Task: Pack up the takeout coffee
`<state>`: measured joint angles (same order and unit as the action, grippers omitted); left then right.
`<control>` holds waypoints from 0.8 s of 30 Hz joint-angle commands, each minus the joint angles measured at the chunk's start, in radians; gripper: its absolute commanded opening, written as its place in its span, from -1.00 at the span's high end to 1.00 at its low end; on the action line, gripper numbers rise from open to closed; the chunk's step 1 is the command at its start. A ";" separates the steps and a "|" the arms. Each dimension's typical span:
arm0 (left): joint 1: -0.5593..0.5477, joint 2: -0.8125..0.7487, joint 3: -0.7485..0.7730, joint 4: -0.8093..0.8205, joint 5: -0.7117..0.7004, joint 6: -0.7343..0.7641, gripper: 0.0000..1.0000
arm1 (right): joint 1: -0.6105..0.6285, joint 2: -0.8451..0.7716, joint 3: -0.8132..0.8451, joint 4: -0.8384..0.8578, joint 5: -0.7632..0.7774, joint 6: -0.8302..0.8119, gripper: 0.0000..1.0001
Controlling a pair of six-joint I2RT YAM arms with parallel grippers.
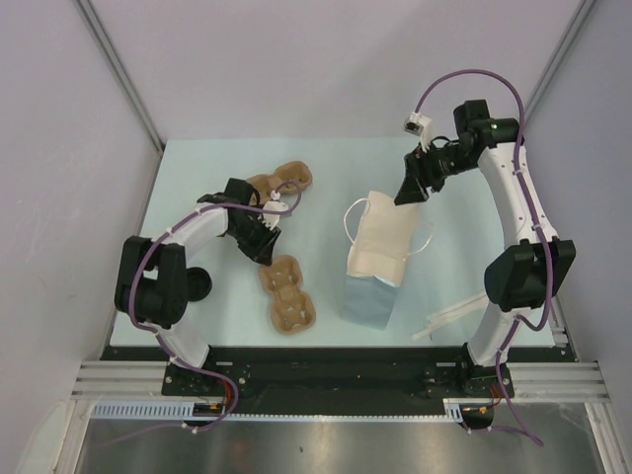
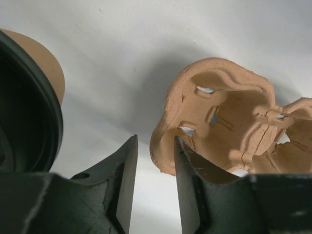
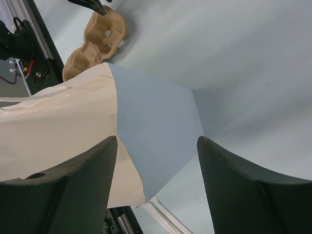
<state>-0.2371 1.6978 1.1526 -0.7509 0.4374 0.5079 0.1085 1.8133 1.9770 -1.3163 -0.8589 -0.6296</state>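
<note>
Cup (image 2: 27, 102) not yet packed, just left of left claw (image 2: 155, 139); that claw slightly parted, empty. Right claw (image 3: 157, 139) wide open, empty, over bag (image 3: 151, 126). All packing left.

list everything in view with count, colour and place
takeout coffee: 1, brown paper cup with black lid, close up at the left edge of the left wrist view
cup carriers: 2, brown pulp, one near the table's middle, the other farther back, partly under the left arm
paper bag: 1, blue with a cream upper part and white handles, right of centre
white strips: count unclear, white, by the right arm's base
table: 1, pale blue top
left tool: 1, black, fingers narrowly apart, a carrier's rim between them
right tool: 1, black, open wide over the bag
</note>
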 commanded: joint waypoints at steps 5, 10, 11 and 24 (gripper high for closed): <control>0.005 0.002 -0.030 0.012 0.014 0.041 0.39 | 0.005 0.007 0.048 -0.038 -0.035 -0.036 -0.47; 0.005 -0.006 -0.018 0.004 0.021 0.035 0.68 | 0.029 0.009 0.043 -0.038 0.006 -0.050 -0.47; 0.005 -0.012 -0.011 -0.001 0.024 0.035 0.74 | 0.031 0.009 0.037 -0.037 0.014 -0.053 -0.47; 0.007 -0.191 0.030 -0.114 0.053 0.031 1.00 | 0.065 -0.014 0.020 -0.001 0.057 -0.042 -0.65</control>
<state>-0.2356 1.5764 1.1416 -0.8261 0.4519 0.5240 0.1638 1.8240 1.9789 -1.3334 -0.8108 -0.6659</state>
